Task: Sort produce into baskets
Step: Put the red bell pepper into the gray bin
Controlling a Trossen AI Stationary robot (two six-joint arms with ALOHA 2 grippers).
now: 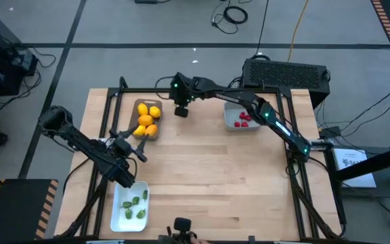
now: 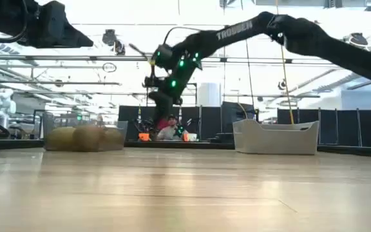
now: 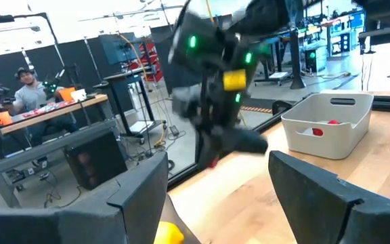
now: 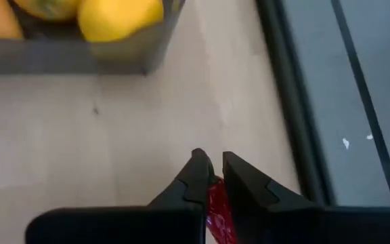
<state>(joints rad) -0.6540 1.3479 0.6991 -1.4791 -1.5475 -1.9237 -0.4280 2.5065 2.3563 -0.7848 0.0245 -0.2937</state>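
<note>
The right gripper (image 4: 210, 177) is up off the table near the far edge, just beside the brown-grey rectangular tray (image 1: 146, 119) of yellow and orange round fruits (image 1: 147, 112), and its two dark fingers are pinched onto a small red berry-like piece (image 4: 217, 210). You only really see that in the right wrist view, and even there most of the red piece is tucked behind the fingers, so its shape is hard to call. From above the berry doesn't show at all, it's lost under the gripper body. The white tray (image 1: 241, 118) with a few more red pieces (image 1: 244, 120) sits further along the far side, well apart from the fruit tray. The left gripper (image 1: 139, 150) hangs over the wooden table (image 1: 215, 176) between the fruit tray and the light grey-blue tray (image 1: 128, 207) of small green leafy pieces (image 1: 135, 203), fingers spread wide with nothing in them. In the low view the fruit tray is pretty blurry. A seated person (image 2: 171, 129) shows in the room behind.
</note>
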